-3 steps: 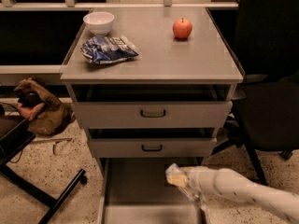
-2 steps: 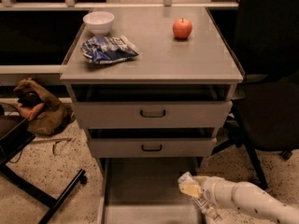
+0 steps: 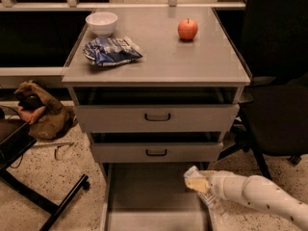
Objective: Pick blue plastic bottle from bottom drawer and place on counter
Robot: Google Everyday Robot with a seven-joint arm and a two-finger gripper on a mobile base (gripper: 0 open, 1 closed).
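Camera view, cabinet seen from the front and above. I have the pale two-finger gripper (image 3: 196, 181) low at the right of the scene, at the end of the white rounded arm (image 3: 260, 196) that enters from the lower right corner. It sits over the right-hand side of the bottom drawer (image 3: 144, 186), a long shallow grey metal tray pulled out towards me. The tray's bare flat floor stretches away to the gripper's left and below it. The gripper is clamped and grips something.

Held between the gripper's fingers is a pale translucent shape that I take for the blue plastic bottle (image 3: 211, 202). Its label and cap are not clear to me, and it is clamped in the gripper.

Directly above the gripper are two grey drawer fronts with black handles, the lower one (image 3: 156, 152) near and the upper one (image 3: 157, 117) further up. Well above these is the counter (image 3: 154, 66), a broad flat grey slab. On it, far up from the gripper, stands a red apple (image 3: 187, 29). Up and to the left are a crumpled blue-and-white foil snack bag (image 3: 111, 51) and, beyond it, a small white bowl (image 3: 101, 23). A black office chair (image 3: 279, 105) stands to the gripper's upper right.
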